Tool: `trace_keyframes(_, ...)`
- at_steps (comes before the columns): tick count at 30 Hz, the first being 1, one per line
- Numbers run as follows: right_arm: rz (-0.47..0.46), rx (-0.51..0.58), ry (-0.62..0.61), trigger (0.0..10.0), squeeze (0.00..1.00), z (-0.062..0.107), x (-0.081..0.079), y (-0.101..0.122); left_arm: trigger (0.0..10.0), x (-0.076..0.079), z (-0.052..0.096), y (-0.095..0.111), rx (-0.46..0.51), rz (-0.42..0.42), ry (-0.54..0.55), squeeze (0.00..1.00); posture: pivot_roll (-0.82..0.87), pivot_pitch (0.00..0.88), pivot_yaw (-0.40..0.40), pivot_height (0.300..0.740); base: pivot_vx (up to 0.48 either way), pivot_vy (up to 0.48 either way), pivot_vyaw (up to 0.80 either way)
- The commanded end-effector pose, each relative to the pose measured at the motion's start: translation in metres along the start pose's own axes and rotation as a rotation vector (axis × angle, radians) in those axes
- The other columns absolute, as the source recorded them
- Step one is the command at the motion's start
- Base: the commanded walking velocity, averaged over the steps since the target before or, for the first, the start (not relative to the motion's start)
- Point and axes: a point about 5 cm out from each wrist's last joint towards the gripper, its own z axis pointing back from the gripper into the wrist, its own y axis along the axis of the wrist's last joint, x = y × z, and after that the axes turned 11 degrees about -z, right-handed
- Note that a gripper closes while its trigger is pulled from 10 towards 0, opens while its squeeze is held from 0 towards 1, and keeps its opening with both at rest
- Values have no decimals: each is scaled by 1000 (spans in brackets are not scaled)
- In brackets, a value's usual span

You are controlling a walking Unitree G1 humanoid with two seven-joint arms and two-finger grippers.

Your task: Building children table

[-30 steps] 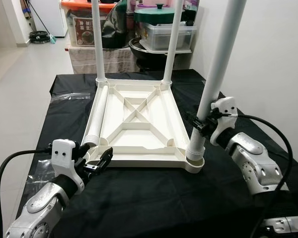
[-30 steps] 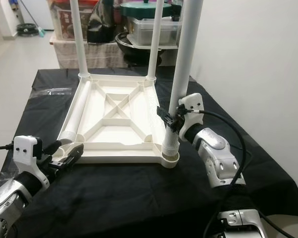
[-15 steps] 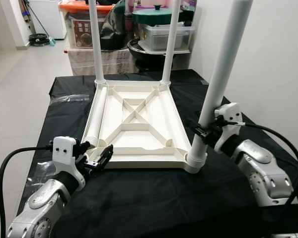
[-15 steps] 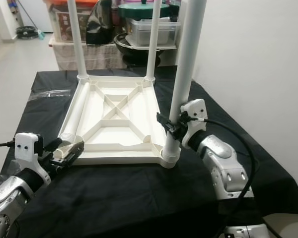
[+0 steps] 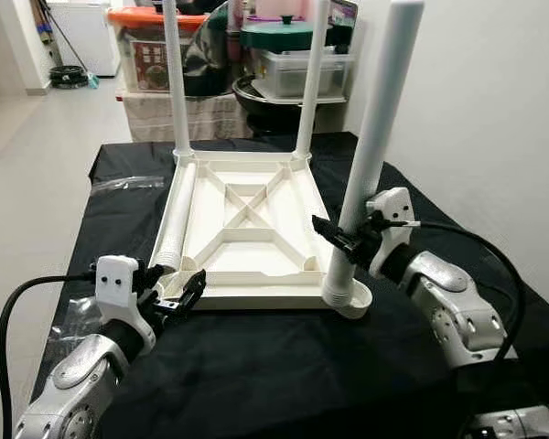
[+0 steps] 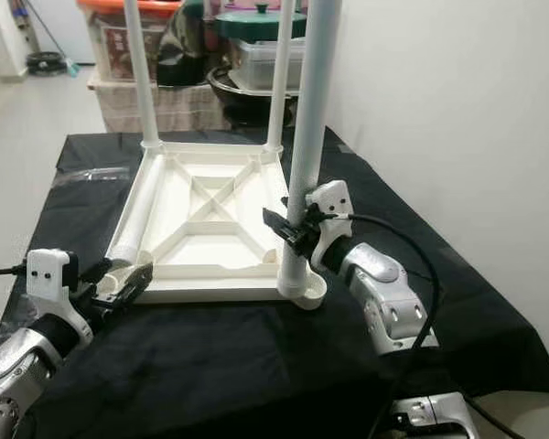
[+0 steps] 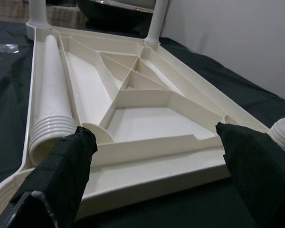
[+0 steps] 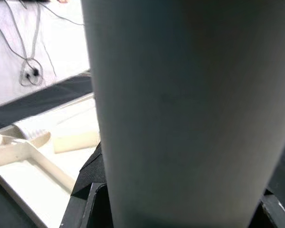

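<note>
Legs are the business at hand: the right gripper (image 5: 340, 240) is clamped round the near right leg (image 5: 371, 137), which a second ago leaned outward from its corner socket and now leans about as much but further left, its threaded foot just left of the socket (image 5: 346, 297). My guess is the robot is still lining it up, so only two of the four legs look to be in place. Two far legs (image 5: 175, 78) stand at the back corners of the upturned white tabletop (image 5: 247, 224).

The fourth leg (image 5: 176, 219) lies loose along the left inner edge of the tabletop, threaded end toward the robot. The left gripper (image 5: 178, 297) hovers just at the near left corner, where it was a second ago; its fingers (image 7: 61, 173) are spread wide and hold nothing. That loose leg seems the natural next thing for it, once the right one is seated.

All this lies on a table covered with a black cloth (image 5: 256, 366), a crumpled bit of clear plastic (image 5: 128, 182) at the far left edge. Beyond the table sit stacked storage boxes (image 5: 146, 50), a green-lidded pot (image 5: 288, 32) and a dark bowl (image 5: 274, 91) on a low stand; a white wall runs along the right, pale tiled floor on the left.
</note>
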Motion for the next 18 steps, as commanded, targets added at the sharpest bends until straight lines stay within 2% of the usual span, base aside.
trace_keyframes(1,-4,-81,-53,0,0,6,12,-16,10000,-1,1,-1,1,-8,18,0,104,0,-76,740,0,0,0)
trace_keyframes(11,13,-69,-115,0,0,14,26,-12,10000,2,-4,-2,-2,-11,-7,0,88,0,-56,740,0,0,0)
trace_keyframes(18,22,-83,-94,0,0,13,20,-19,10000,3,-5,-1,1,-11,-12,0,93,0,-56,740,0,0,0)
